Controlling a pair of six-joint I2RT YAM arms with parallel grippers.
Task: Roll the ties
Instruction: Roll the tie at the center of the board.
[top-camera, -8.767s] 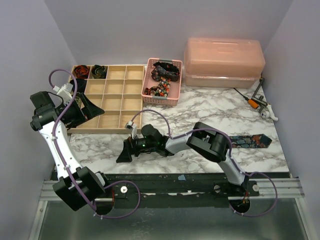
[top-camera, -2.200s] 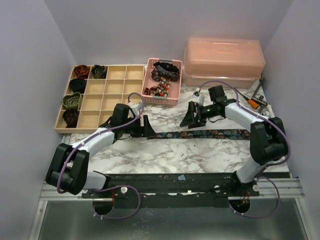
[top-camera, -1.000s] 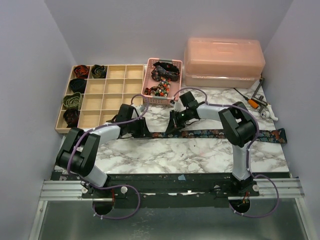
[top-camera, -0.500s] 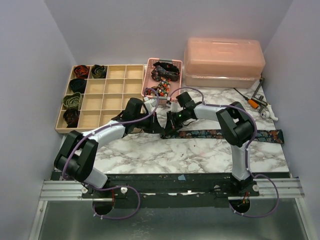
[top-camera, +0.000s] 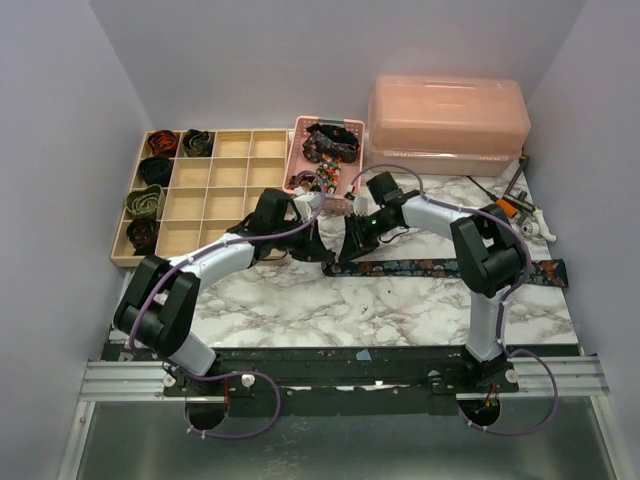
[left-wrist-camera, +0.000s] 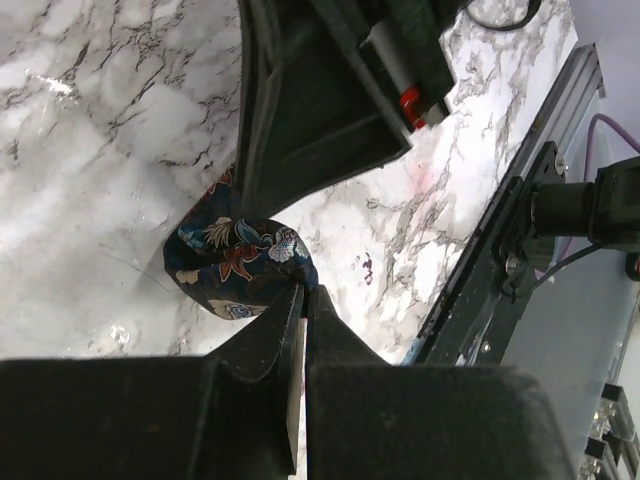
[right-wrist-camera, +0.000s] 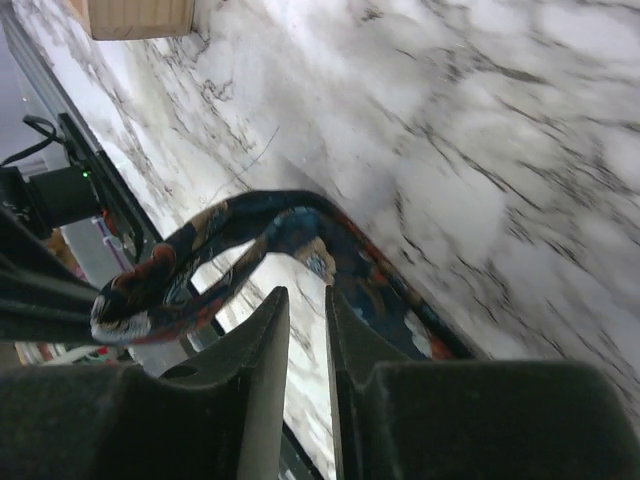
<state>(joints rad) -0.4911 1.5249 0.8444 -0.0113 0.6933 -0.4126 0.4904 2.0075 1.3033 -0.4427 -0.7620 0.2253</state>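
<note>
A navy floral tie (top-camera: 450, 268) lies flat across the marble table, running right from the two grippers. Its left end is folded up into a small loop (left-wrist-camera: 240, 262). My left gripper (left-wrist-camera: 303, 292) is shut on that looped end; from above, the left gripper (top-camera: 323, 254) sits just left of the right one. My right gripper (right-wrist-camera: 306, 296) hovers at the loop (right-wrist-camera: 285, 222) with its jaws slightly apart and only marble showing between them. From above, the right gripper (top-camera: 343, 262) points down at the tie's left end. Several rolled ties (top-camera: 146, 201) fill the organiser's left cells.
The wooden organiser (top-camera: 228, 190) stands at back left. A pink mesh basket (top-camera: 346, 160) behind the grippers holds more ties. A pink lidded box (top-camera: 446, 122) is at back right, and small tools (top-camera: 515, 206) lie by the right wall.
My left gripper has carried the tie's left end rightward, folding it into a loop. The right gripper's jaws have parted a little and let go of the tie.
</note>
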